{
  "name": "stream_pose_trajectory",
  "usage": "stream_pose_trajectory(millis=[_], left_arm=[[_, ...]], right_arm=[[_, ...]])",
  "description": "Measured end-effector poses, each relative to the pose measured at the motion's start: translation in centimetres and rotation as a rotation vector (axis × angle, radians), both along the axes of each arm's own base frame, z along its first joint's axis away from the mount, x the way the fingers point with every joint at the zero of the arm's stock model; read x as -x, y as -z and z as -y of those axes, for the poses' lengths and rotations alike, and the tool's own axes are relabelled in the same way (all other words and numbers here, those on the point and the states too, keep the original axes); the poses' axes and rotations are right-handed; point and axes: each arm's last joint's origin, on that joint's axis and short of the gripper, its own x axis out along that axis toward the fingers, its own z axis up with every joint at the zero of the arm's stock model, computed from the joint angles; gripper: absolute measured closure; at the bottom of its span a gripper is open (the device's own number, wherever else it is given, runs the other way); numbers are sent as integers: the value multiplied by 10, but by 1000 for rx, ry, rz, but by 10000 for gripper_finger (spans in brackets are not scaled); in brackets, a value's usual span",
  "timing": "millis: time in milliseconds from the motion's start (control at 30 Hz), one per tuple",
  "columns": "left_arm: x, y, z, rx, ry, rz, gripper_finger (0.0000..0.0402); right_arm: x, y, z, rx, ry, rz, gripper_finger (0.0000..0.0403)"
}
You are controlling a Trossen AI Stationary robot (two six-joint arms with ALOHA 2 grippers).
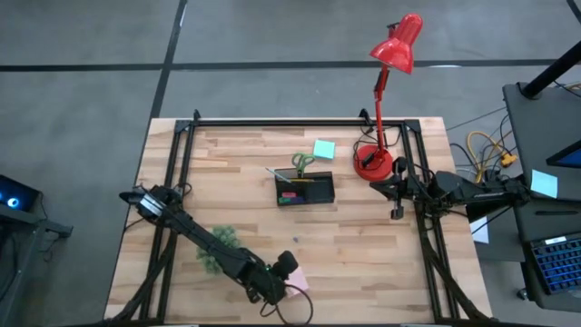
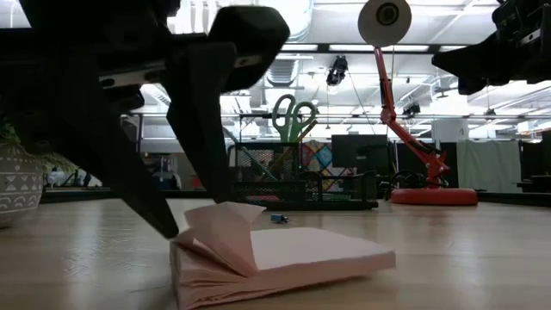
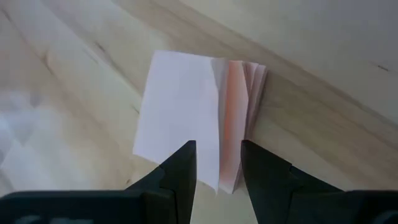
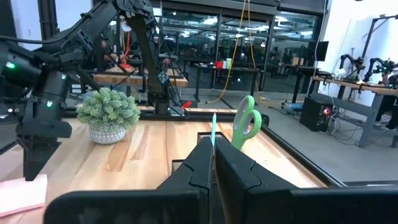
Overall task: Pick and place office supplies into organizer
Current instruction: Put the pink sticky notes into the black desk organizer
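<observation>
pink sticky-note pad (image 3: 186, 118), square, sheets fanned, on pale wood; left fingers (image 3: 178, 180) straddle edge, parted; right fingers (image 4: 236, 171) closed.

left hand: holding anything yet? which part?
The left hand straddles one edge of the pale pink sticky-note pad, a few sheets curling up between its fingers; whether they are pinched can't be told.
</observation>
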Motion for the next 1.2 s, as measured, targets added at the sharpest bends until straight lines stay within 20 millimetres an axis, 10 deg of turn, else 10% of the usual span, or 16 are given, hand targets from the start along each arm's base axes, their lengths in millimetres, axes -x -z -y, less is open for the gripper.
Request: stream_pose_trajectory(millis=[1200], left_arm=[[-4, -5, 1, 26, 9, -1, 290]], right_arm=[[0, 0, 0, 7, 1, -1, 394]])
